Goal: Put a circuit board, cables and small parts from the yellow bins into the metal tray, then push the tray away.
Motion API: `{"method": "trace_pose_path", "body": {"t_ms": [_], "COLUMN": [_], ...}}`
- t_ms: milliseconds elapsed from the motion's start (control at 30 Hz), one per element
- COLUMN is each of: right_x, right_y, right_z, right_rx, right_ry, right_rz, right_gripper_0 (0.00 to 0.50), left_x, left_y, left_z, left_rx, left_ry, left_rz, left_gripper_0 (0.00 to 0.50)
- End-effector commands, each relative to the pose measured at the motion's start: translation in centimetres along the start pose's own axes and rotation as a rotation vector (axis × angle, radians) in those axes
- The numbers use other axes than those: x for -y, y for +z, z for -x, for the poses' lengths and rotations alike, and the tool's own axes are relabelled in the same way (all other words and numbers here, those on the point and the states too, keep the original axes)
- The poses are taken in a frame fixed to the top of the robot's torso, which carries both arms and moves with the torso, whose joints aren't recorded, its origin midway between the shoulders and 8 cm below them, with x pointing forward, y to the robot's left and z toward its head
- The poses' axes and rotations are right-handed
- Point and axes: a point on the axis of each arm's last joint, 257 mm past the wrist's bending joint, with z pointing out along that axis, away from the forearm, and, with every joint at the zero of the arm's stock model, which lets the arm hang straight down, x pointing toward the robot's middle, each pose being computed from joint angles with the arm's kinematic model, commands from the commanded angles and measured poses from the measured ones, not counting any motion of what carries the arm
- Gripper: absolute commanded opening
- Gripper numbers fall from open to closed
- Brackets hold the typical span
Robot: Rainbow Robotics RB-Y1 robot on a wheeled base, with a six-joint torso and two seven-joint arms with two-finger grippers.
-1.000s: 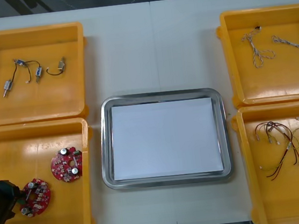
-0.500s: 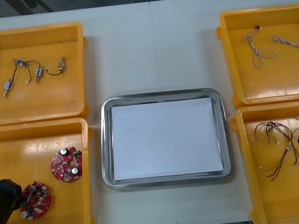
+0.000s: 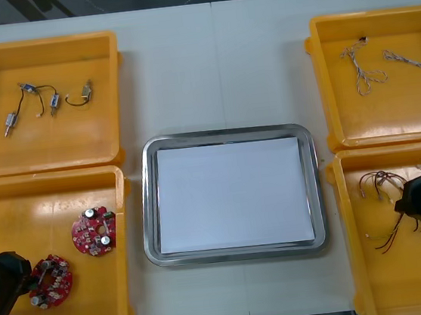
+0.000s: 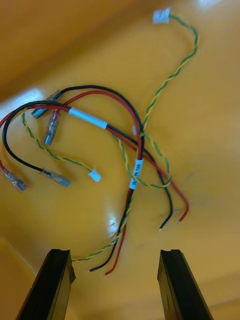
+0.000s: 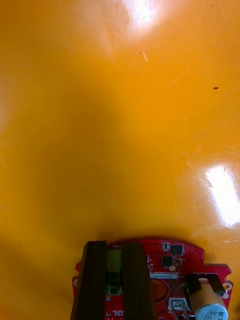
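In the near left yellow bin (image 3: 4, 219), my left gripper (image 3: 32, 285) is shut on the edge of a round red circuit board (image 3: 53, 279). The left wrist view shows its fingers (image 5: 94, 280) pinching a green part on that board (image 5: 172, 267). A second red board (image 3: 93, 231) lies beside it. My right gripper (image 3: 415, 204) hangs open over the near right bin (image 3: 369, 276). In the right wrist view its fingers (image 4: 177, 285) straddle the ends of a red, black and yellow-green cable bundle (image 4: 136, 150) without touching it. The metal tray (image 3: 223, 135), white inside, sits between the bins.
The far left bin (image 3: 92, 49) holds small metal parts (image 3: 44, 100) joined by dark wires. Twisted pale cables (image 3: 368, 71) lie in the far right bin (image 3: 319, 39). Bare table lies beyond the tray.
My left gripper has shut on the nearer red board, nudging it slightly. My right gripper has moved left into the near right bin, over the cable bundle.
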Motion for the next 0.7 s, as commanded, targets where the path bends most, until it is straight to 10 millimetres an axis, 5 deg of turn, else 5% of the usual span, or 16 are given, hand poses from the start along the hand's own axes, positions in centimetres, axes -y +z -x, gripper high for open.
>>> {"method": "trace_pose_path", "body": {"t_ms": [33, 700], "right_x": [-1.9, -1.5], "right_y": [0.3, 2.3], "right_z": [-0.8, -4.2], "right_rx": [-0.003, -0.051], "right_ry": [0.017, 0.07], "right_rz": [0.032, 0.015], "right_gripper_0": [0.5, 0.5], "left_x": [-0.1, 1.6], "left_y": [-1.3, -8.5], "left_z": [1.3, 6.1], "left_rx": [0.01, 0.032], "left_ry": [0.042, 0.188], "left_rz": [0.015, 0.123], "left_gripper_0": [0.0, 0.0]}}
